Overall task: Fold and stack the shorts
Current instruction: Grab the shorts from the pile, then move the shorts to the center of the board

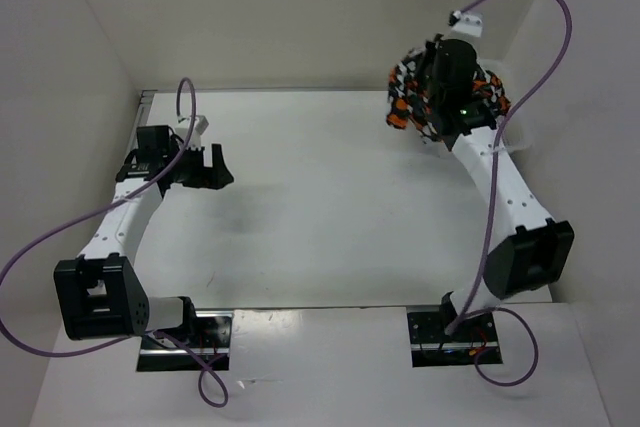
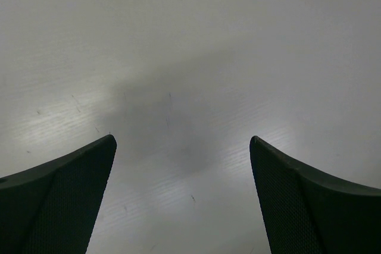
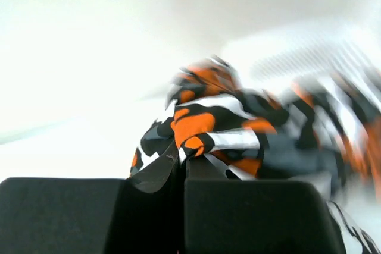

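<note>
Right hand (image 3: 181, 162) clenched on a bunched fold of the shorts (image 3: 205, 126), at the far right of the bench (image 1: 320, 207); left hand (image 2: 183, 140) spread, holding nothing. We judge the cloth light and limp, best gripped at waistband or hem corners.

We see the shorts (image 3: 208, 129), at the desk's far right corner, as soft matt printed cloth, creased and bunched. The right gripper (image 3: 181, 173) looks like smooth matt black plastic. The left gripper's (image 2: 183, 139) fingers (image 2: 59, 206) are matt black too, with a fine dotted grain. The desk (image 2: 190, 40) is white and smooth, with a dull sheen and faint hairline scratches. The cables (image 1: 568, 17) have a smooth purple sheath.
</note>
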You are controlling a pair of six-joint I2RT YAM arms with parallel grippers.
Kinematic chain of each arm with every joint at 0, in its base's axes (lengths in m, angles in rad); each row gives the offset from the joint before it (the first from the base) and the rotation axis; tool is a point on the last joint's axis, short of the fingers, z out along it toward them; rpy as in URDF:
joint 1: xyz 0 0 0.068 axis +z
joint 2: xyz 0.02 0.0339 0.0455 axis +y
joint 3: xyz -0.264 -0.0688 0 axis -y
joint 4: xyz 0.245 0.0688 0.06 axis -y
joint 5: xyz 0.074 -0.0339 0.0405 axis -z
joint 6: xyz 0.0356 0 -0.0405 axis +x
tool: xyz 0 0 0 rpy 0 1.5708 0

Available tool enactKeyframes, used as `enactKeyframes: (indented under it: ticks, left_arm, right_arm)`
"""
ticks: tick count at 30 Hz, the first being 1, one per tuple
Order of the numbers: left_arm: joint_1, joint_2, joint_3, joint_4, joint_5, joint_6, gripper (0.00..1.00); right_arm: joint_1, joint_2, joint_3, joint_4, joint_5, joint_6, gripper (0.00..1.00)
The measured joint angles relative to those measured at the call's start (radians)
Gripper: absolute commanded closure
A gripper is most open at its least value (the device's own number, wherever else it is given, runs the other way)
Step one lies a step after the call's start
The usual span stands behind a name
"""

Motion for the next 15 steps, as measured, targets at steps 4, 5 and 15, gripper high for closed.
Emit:
enactKeyframes:
  ticks: [4, 5, 15]
  left_arm:
    - [0.000, 0.000, 0.073, 0.027, -0.014, 0.000, 0.01]
    - [0.000, 0.000, 0.091, 0.033, -0.019, 0.000, 0.01]
    - [0.080, -0.001, 0.177, 0.054, -0.126, 0.000, 0.01]
  right_arm:
    - [0.236, -0.069, 0.117, 0.119, 0.029, -0.058, 0.92]
    - [0.284, -0.072, 0.142, 0.143, 0.032, -0.060, 0.89]
    - [0.518, 0.214, 0.224, 0.083, -0.065, 0.025, 0.00]
